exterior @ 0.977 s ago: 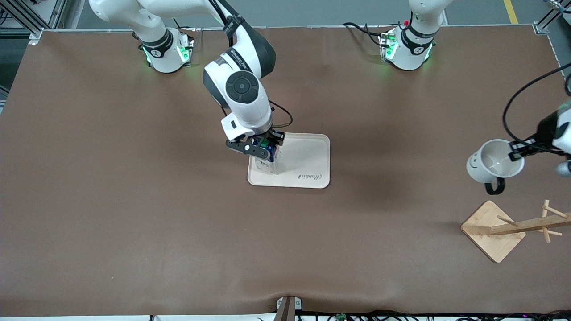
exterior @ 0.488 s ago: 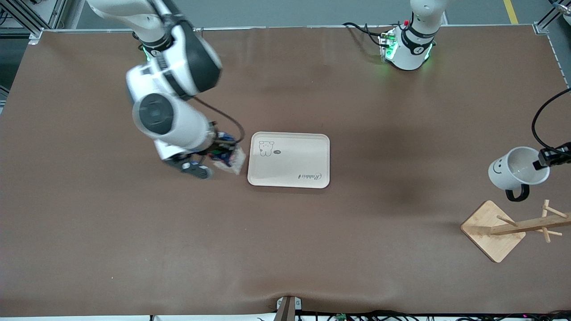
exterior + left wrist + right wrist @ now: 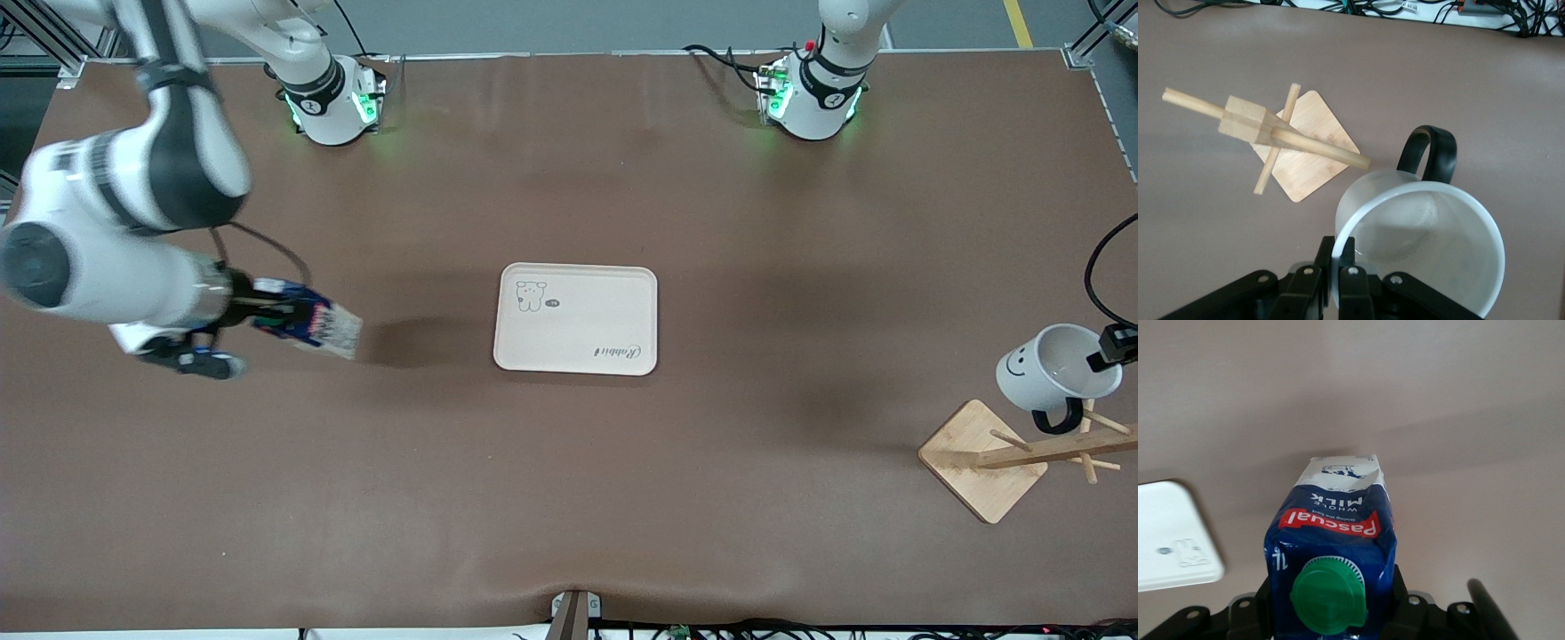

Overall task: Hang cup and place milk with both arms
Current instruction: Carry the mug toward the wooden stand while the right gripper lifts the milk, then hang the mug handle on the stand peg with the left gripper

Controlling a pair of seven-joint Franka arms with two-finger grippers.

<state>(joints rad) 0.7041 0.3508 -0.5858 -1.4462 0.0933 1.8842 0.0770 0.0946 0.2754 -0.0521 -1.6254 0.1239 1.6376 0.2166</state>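
Front view: two white arms work at opposite ends of a brown table point(image 3: 569, 498), each carrying one item above it.
Right gripper point(image 3: 267, 313): clamped on the milk point(image 3: 311, 325), holding the carton roughly upright in the air over bare tabletop toward the right arm's end, apart from the tray point(image 3: 576, 317).
Milk, right wrist view: the dark-blue carton point(image 3: 1331, 547) sits between the black fingers point(image 3: 1398, 593), its green cap point(image 3: 1329, 597) toward the camera, the red band above it and the pale bottom pointing away; a corner of the white tray point(image 3: 1171, 533) shows on the table beneath.
Tray: cream, rounded corners, flat at the table's middle, with a small bear drawing and script lettering on it; nothing rests on it.
Left gripper point(image 3: 1111, 348): pinched shut on the rim of the cup point(image 3: 1053, 364), at the left arm's end of the table.
Cup: white, smiley face on its side, black loop handle hanging downward, held in the air over the wooden rack point(image 3: 1022, 453).
Left wrist view: the fingers point(image 3: 1338, 267) grip the cup point(image 3: 1425, 247) by its wall, one inside the rim and one outside; the handle point(image 3: 1431, 153) points toward the rack point(image 3: 1291, 137), close to the tip of one peg.
Rack: square bamboo base, upright post, several pegs.
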